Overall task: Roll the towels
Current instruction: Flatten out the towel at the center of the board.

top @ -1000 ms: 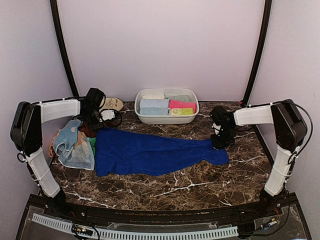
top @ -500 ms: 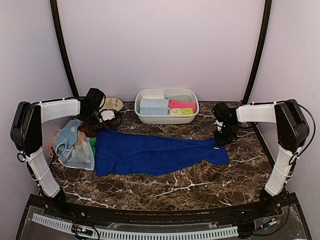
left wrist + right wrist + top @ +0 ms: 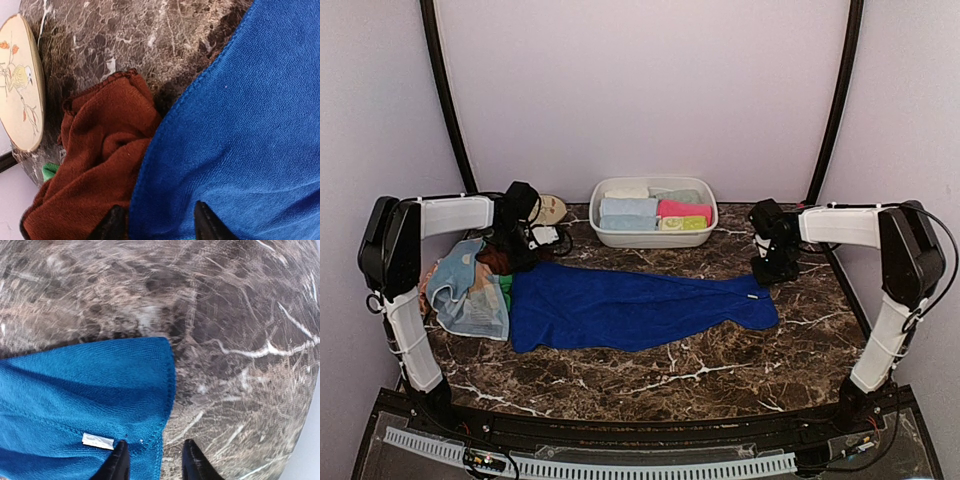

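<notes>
A royal blue towel [image 3: 640, 305] lies spread flat across the table's middle. My left gripper [image 3: 525, 250] is at its far left corner. In the left wrist view the left gripper [image 3: 159, 225] is open, and its fingertips [image 3: 112, 225] straddle a fold of the blue towel's [image 3: 250, 125] edge beside a crumpled rust-brown towel [image 3: 100, 150]. My right gripper [image 3: 767, 272] hovers over the far right corner. In the right wrist view the right gripper [image 3: 156, 460] is open over the towel's [image 3: 75, 390] hem, near a white tag [image 3: 97, 441].
A pile at the left holds a pale dotted towel [image 3: 470, 295], a green one [image 3: 505, 290] and the rust-brown one [image 3: 495, 260]. A white tub [image 3: 655, 238] at the back holds folded towels. A cream plate [image 3: 548, 208] lies behind the left gripper.
My right gripper has drawn back and up from the blue towel's right corner. My left gripper has shifted slightly right. The towel has not moved.
</notes>
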Controlling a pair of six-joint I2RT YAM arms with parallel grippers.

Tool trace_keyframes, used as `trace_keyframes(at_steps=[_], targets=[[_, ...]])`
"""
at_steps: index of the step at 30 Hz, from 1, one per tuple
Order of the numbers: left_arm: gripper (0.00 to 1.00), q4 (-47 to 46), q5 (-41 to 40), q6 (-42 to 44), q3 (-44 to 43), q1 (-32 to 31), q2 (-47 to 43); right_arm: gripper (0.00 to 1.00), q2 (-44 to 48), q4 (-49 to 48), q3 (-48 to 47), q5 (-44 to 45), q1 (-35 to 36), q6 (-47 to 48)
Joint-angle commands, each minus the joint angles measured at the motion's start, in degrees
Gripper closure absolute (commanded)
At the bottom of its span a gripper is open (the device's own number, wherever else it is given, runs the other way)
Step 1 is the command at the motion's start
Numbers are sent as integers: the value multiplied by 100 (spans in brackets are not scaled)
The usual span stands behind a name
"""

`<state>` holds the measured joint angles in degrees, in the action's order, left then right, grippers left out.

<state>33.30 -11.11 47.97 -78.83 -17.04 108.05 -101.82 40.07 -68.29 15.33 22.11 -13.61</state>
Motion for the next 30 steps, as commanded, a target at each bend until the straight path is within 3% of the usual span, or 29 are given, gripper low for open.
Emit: trace_keyframes(at_steps=[1, 4, 6, 8, 10, 13, 18, 24, 30], targets=[[58, 161, 48, -205, -181, 5, 61, 56, 287, -8, 36, 199, -22, 46], [75, 187, 83, -375, -297, 46, 120, 47, 386, -91, 164, 308, -20, 176], [80, 372, 178, -557, -490, 75, 184, 46, 428, -142, 268, 304, -22, 285], [74, 734, 207, -799, -806, 105, 344, 43, 524, -214, 432, 192, -20, 387], [54, 1253, 315, -1061, -1255, 137, 533, 41, 649, -291, 515, 64, -22, 491], [41, 1729, 601, -1357, -1782, 179, 696, 40, 782, -299, 552, 38, -22, 533], [41, 2149, 518, -1572, -2186, 254, 904, 40, 782, -181, 507, 71, -22, 544], [57, 2544, 719, -1584, -2080, 383, 825, 41, 787, -82, 484, 158, -31, 526], [60, 2449, 528, -1580, -1833, 383, 709, 43, 777, -16, 358, 156, -31, 517]])
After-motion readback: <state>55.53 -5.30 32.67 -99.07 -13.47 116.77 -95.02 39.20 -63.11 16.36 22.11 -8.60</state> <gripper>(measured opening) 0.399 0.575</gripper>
